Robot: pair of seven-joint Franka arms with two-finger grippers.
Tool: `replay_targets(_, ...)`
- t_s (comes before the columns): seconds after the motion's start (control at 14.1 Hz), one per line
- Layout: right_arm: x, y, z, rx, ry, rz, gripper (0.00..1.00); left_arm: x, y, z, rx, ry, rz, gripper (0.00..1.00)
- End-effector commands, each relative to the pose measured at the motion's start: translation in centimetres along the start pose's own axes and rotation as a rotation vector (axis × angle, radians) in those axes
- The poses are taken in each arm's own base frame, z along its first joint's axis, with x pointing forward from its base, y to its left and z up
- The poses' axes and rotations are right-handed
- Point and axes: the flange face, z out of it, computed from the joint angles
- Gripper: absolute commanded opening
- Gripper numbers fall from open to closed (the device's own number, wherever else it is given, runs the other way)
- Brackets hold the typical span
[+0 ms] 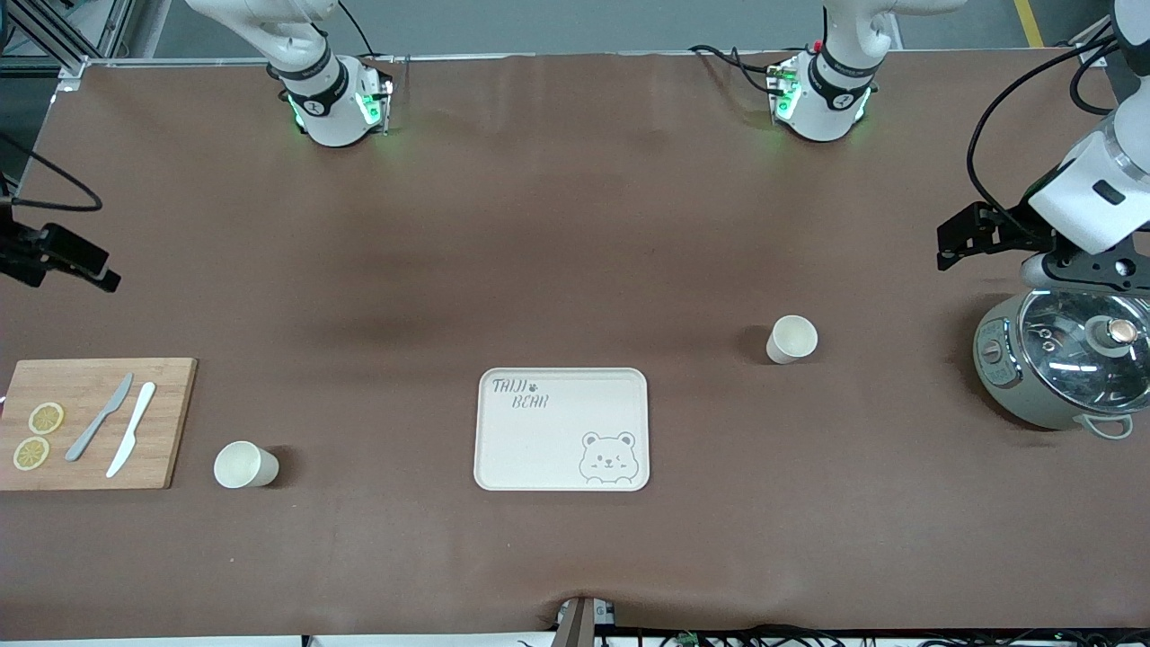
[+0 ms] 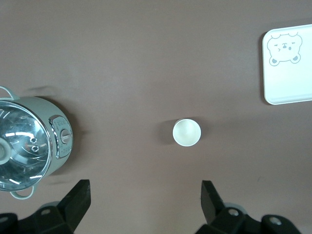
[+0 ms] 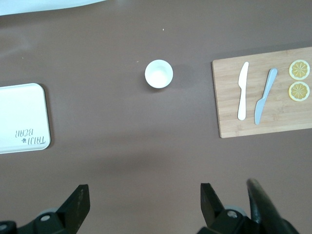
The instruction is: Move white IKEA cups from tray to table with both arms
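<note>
A: What takes up most of the scene?

B: A wide worktop (image 1: 557, 225) covered in a smooth brown sheet, with two glossy white jointed arms based along its top edge. The right arm (image 1: 314, 81) is based toward one end, the left arm (image 1: 831, 85) toward the other.

A: And the containers?

B: A round grey-green electric cooker (image 1: 1060, 364) with a clear glass lid sits at the left arm's end; what is inside it cannot be made out. Mid-worktop lies a cream rectangular tray (image 1: 561, 429) with rounded corners, a bear drawing and lettering, carrying nothing. At the right arm's end a rectangular bamboo cutting board (image 1: 94, 422) holds two lemon slices (image 1: 38, 436), one grey knife (image 1: 99, 417) and one white plastic knife (image 1: 131, 429).

A: The cups?

B: Two plain cream-white tapered tumblers, both upright and empty. One cup (image 1: 791, 339) stands between tray and cooker, farther from the front camera than the tray. The other cup (image 1: 243, 465) stands just beside the board, between board and tray.

A: The end effectors?

B: The left end effector (image 2: 145, 202) hangs above the worktop near the cooker, fingers spread, holding nothing. The right end effector (image 3: 145, 204) hangs near the board's end, likewise spread and empty.
</note>
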Motion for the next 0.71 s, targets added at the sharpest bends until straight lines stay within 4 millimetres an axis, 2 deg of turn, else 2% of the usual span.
replay_targets(0.0,-4.15,-0.29,0.85,-0.001,0.042,-0.015,1.00,-0.25,0.20,-0.52,0.009,0.011,0.001,1.00)
replay_targets(0.28,-4.40,0.30,0.91,-0.003,0.035,-0.064,1.00,-0.18,0.25,-0.66,0.004,0.016,0.000,1.00)
replay_targets(0.64,-4.37,0.05,0.93,-0.003,0.034,-0.067,1.00,-0.22,0.01,-0.75,0.003,0.017,-0.006,1.00)
